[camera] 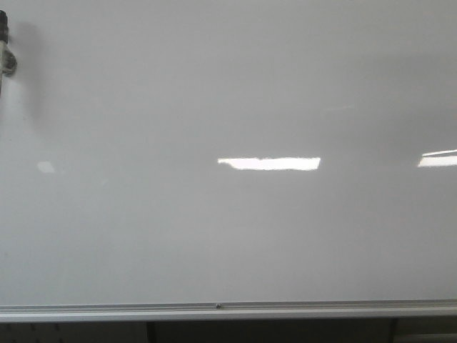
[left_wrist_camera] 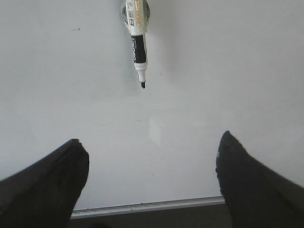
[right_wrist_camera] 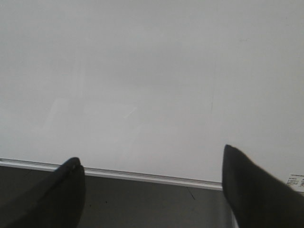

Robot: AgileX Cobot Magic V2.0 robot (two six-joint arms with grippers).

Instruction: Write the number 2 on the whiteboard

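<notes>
**Blank board, both my grippers spread**

Front view: the whiteboard (camera: 228, 107) fills nearly the whole frame, glossy pale grey-white, with its silver rail (camera: 228, 309) running along the lower edge and a small screw at the rail's middle. Two bright strips of reflected light lie on the surface, one near the centre and one cut off at the right edge. No pen stroke shows anywhere on the board in this view, so the number 2 is not yet written. At the upper left corner a dark, rounded object (camera: 6, 43) sits against the board and throws a soft shadow beside it; it is cut off by the frame, and from here I cannot tell what it is.

My left wrist camera shows my left gripper (left_wrist_camera: 152, 156) with its two dark fingers spread wide and nothing between them. Ahead of them a black-and-white marker (left_wrist_camera: 137, 42) sits against the whiteboard (left_wrist_camera: 237, 71), uncapped, its black tip pointing toward the rail (left_wrist_camera: 147, 207) and clear of my fingers.

My right wrist camera shows my right gripper (right_wrist_camera: 152, 164) likewise parted and empty, fingers poised over the rail (right_wrist_camera: 142, 175) with plain, unmarked whiteboard (right_wrist_camera: 152, 71) beyond.
</notes>
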